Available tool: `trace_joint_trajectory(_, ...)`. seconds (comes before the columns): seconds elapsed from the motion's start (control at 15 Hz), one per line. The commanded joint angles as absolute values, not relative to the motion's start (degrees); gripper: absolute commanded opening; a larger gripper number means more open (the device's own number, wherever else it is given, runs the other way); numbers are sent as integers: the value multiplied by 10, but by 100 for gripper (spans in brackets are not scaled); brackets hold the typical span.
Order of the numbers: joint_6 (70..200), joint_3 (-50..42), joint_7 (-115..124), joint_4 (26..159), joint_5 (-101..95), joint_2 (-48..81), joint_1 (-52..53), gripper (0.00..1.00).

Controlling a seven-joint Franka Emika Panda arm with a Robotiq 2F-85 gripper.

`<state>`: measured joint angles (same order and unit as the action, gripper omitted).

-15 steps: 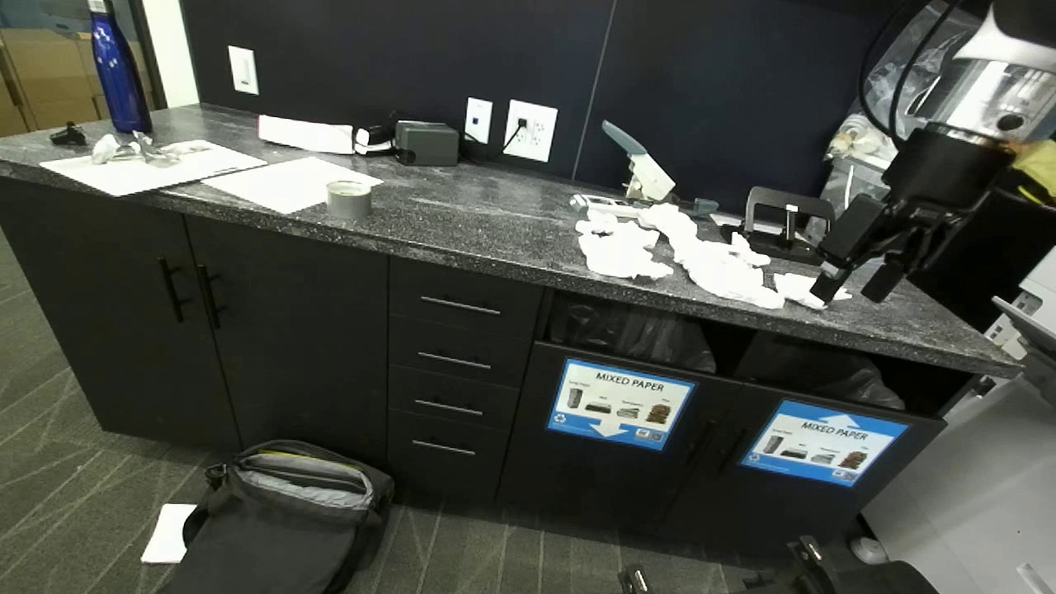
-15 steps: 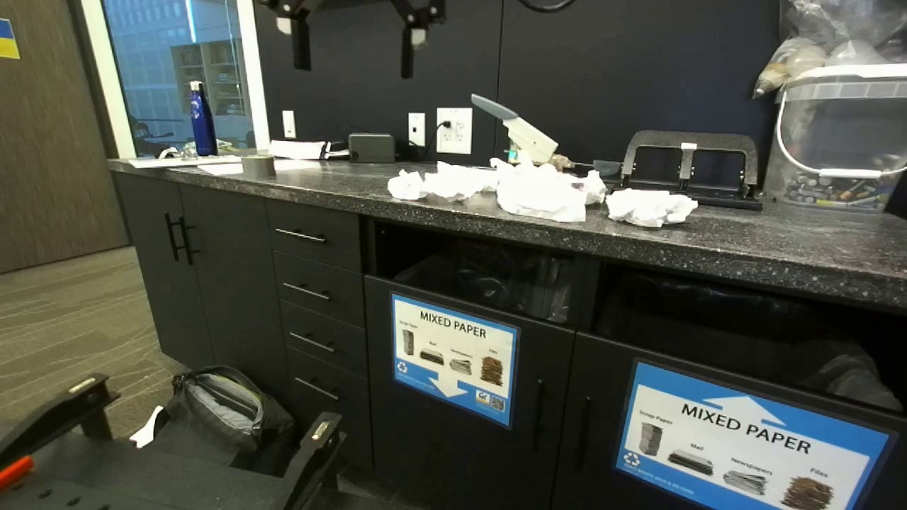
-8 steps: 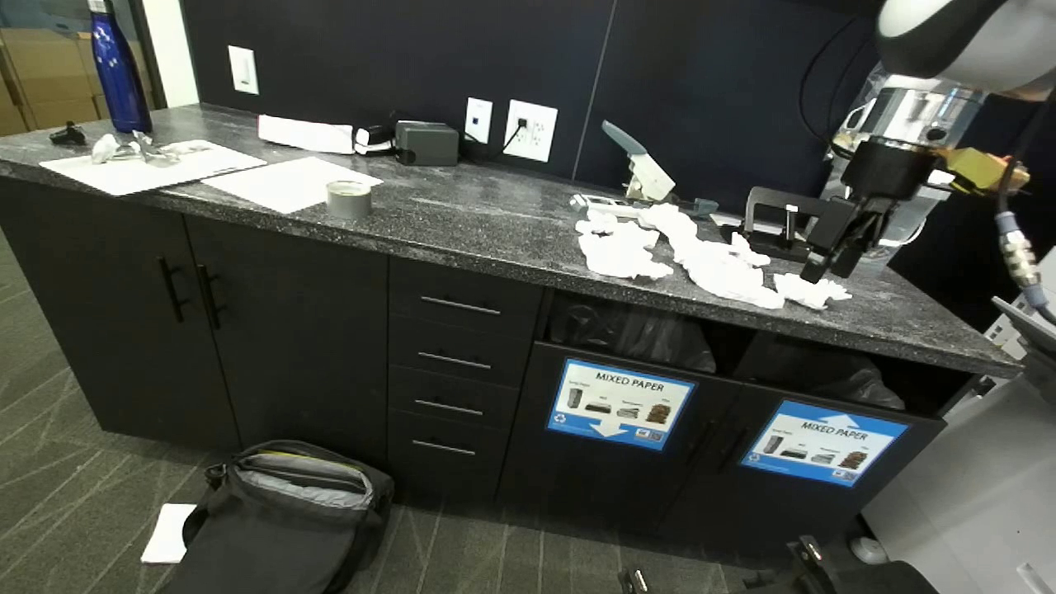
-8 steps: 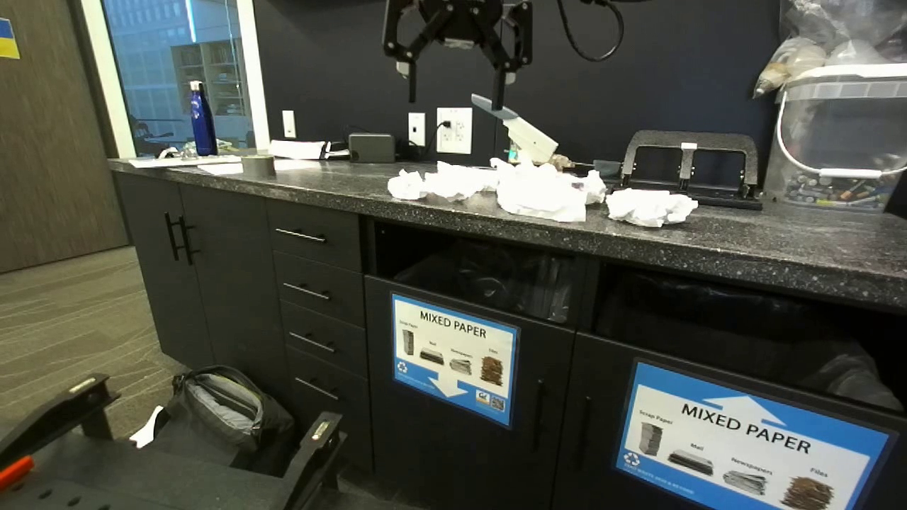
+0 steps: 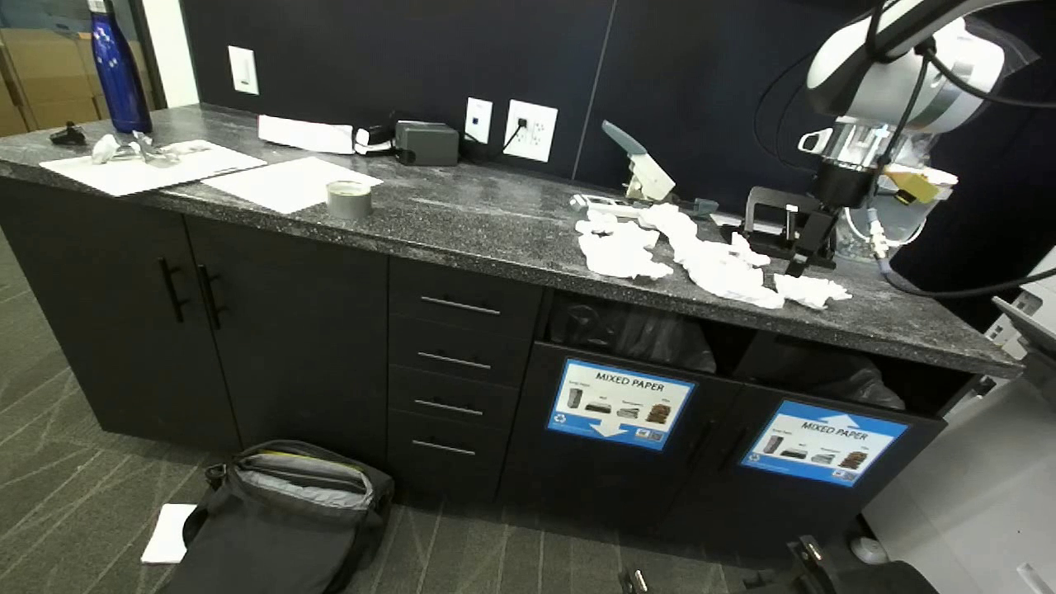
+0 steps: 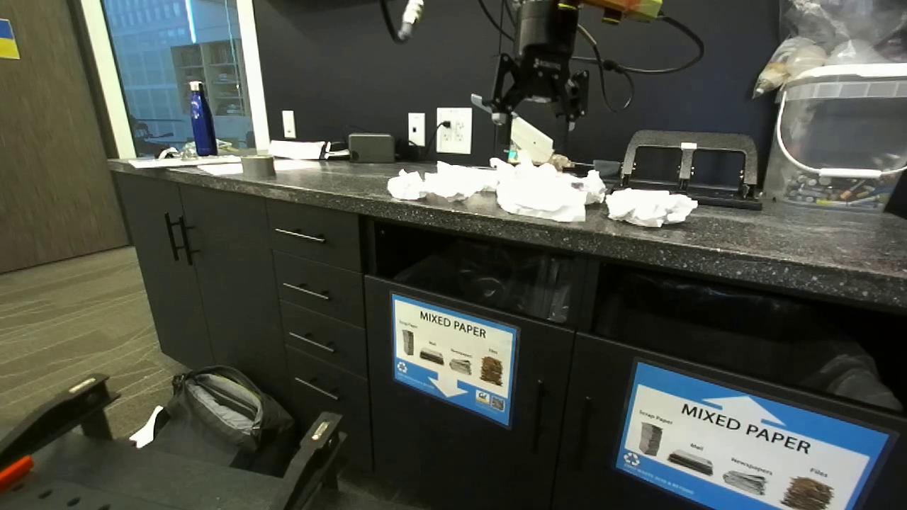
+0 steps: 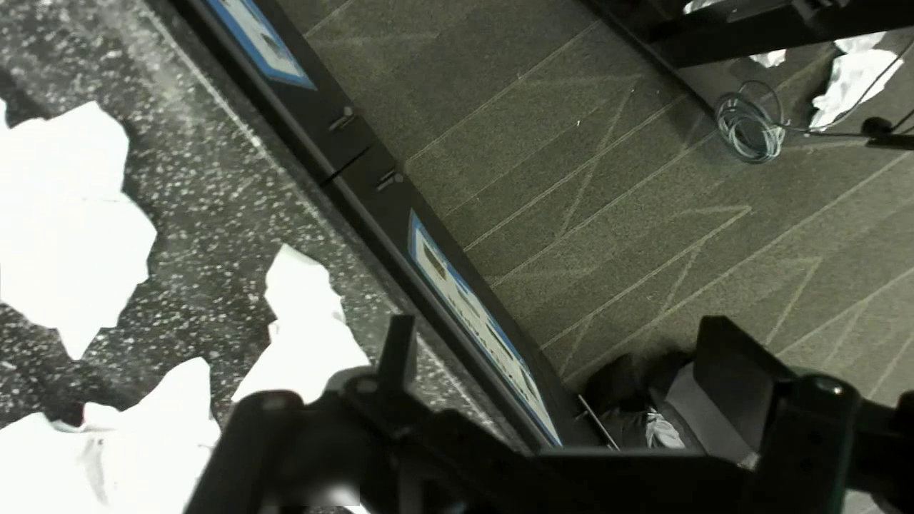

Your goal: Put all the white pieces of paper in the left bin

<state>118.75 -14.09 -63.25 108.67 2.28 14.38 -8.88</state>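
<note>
lying crumpled on the tabletop (image 6: 801, 237), the white pieces of paper (image 6: 542, 195) form a loose row near its front edge; the claw (image 7: 557, 339) hangs over the tabletop, pointing down, its jaws parted wide; beneath that edge stands the left bin (image 5: 594, 474), with a blue-bordered label (image 5: 620, 404) on its front and a plastic bag (image 5: 656, 338) showing in its mouth; just beside it is the right bin (image 5: 775, 503); farther back stand a hole punch (image 6: 685, 166) and a clear bucket (image 6: 843, 134); well apart, toward the far end, are a roll of tape (image 5: 349, 202), flat white sheets (image 5: 293, 183) and an upright blue bottle (image 5: 120, 74).

Blue bottle (image 6: 203, 122) upright, black hole punch (image 6: 686, 161)
</note>
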Motion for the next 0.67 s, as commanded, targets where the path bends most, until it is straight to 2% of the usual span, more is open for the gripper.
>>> trace_joint_trajectory(0.0, 1155, -98, -713, 944, 81, 255, -156, 100)
trace_joint_trajectory(0.6, 1145, -35, -757, 810, 79, 382, -206, 100)
